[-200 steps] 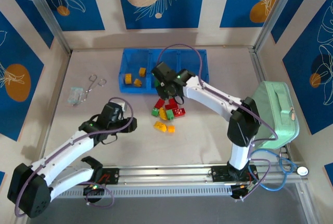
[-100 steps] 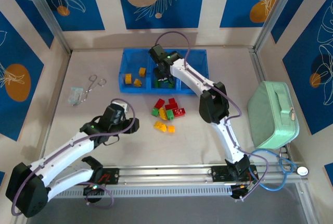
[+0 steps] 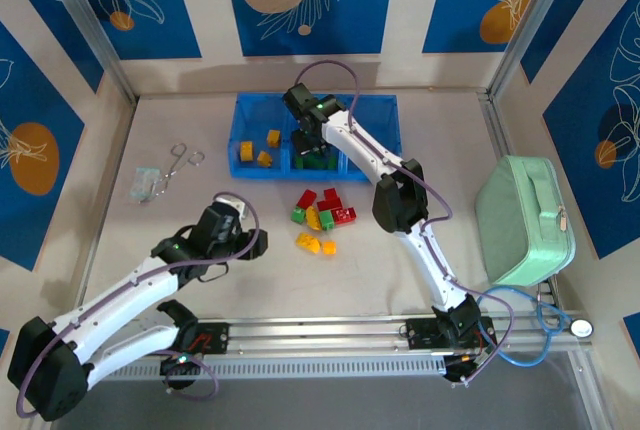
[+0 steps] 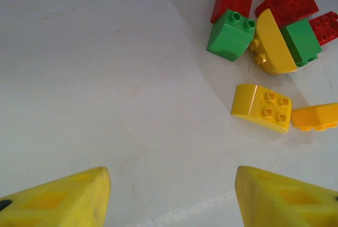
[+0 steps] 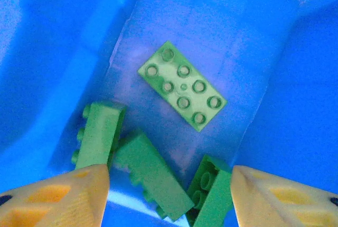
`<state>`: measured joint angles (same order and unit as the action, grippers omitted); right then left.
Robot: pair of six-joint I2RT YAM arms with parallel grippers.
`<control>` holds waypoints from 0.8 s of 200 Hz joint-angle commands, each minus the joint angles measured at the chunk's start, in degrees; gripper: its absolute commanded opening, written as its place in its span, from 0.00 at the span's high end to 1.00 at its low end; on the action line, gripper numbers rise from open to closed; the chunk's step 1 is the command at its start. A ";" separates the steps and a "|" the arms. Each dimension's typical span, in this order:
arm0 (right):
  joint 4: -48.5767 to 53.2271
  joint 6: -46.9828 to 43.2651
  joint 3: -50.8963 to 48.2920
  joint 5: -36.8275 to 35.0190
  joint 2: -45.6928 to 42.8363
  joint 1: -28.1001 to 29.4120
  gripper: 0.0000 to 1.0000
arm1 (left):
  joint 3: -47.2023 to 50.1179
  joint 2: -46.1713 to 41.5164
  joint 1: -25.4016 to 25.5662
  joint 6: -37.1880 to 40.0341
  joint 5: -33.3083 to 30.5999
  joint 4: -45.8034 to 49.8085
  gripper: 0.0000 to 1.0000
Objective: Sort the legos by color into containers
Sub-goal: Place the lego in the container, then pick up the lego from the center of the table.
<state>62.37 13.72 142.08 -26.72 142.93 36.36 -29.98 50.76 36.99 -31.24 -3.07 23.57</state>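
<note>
The blue tray (image 3: 372, 120) has three compartments side by side. Yellow-orange legos (image 3: 264, 158) lie in the left one. My right gripper (image 3: 314, 148) hangs open over the middle one, where several green legos (image 5: 182, 86) lie on the floor of the tray (image 5: 274, 42), none between the fingers (image 5: 79, 195). Loose red, green and yellow legos (image 3: 322, 218) sit on the table in front of the tray. My left gripper (image 3: 256, 241) is open and empty (image 4: 171, 198), low over bare table. A yellow brick (image 4: 262, 107) and a green brick (image 4: 231, 34) lie ahead of it to the right.
A mint-green case (image 3: 525, 220) stands at the right edge. Scissors (image 3: 180, 162) and a small clear packet (image 3: 147, 183) lie at the left. Panel walls close in the back and sides. The right arm stretches across the table's middle right.
My right gripper has moved from above the loose pile back over the tray's middle compartment, and its jaws have opened. The left arm has barely shifted.
</note>
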 commanded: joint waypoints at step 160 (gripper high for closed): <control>-28.82 12.48 -78.43 11.53 -63.34 0.73 0.35 | -22.14 39.42 1.77 11.27 4.64 -7.01 0.38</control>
<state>38.11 23.05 70.85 -17.26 84.77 38.39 -49.10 87.46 38.39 -22.87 0.45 18.70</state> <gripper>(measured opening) 0.645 0.625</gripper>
